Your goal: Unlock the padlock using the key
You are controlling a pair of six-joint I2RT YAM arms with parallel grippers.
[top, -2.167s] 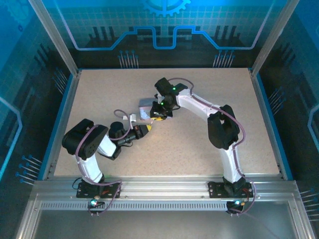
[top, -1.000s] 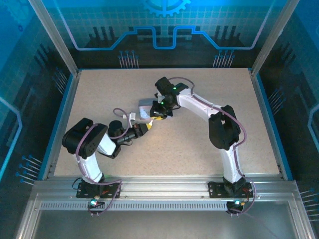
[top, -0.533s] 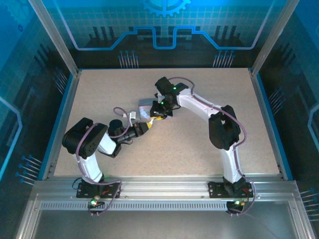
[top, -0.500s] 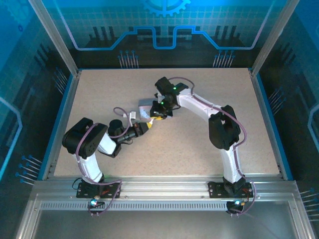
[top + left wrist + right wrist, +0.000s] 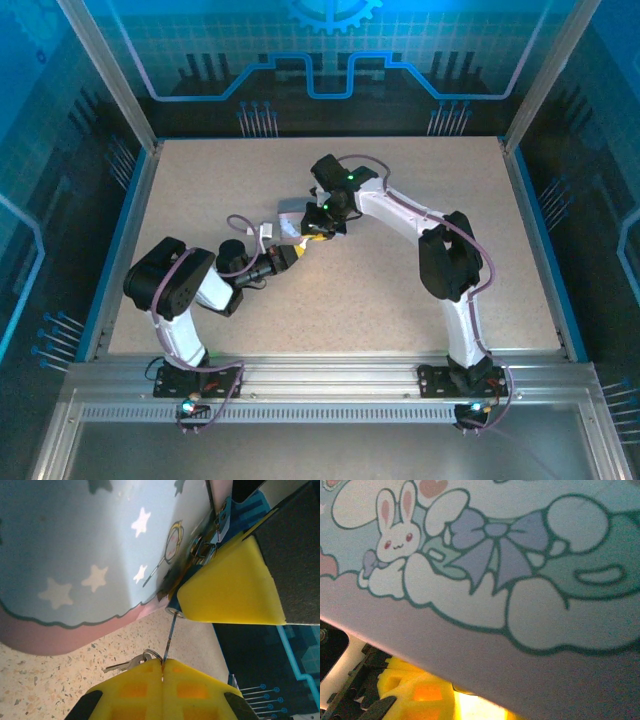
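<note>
In the left wrist view my left gripper (image 5: 162, 666) is shut on the key (image 5: 170, 639). Its thin blade runs up to the keyhole end of the padlock (image 5: 174, 611). The padlock's bluish body is mostly hidden behind a yellow finger (image 5: 230, 580) of my right gripper, which is clamped over it. Metal links show at the lock's upper end, against the pale blue tin (image 5: 75, 540). In the top view my left gripper (image 5: 296, 253) meets my right gripper (image 5: 317, 234) beside the tin (image 5: 288, 216).
A second key (image 5: 120, 665) hangs from the ring beside my left fingers, over the speckled table (image 5: 60, 690). The tin's bunny picture (image 5: 395, 535) sits very close in the right wrist view, with yellow fingers (image 5: 415, 695) below it. Blue rails (image 5: 120, 240) border the table.
My left gripper has crept up and to the right with the key, closing in on the padlock. The right arm and the tin have stayed put.
</note>
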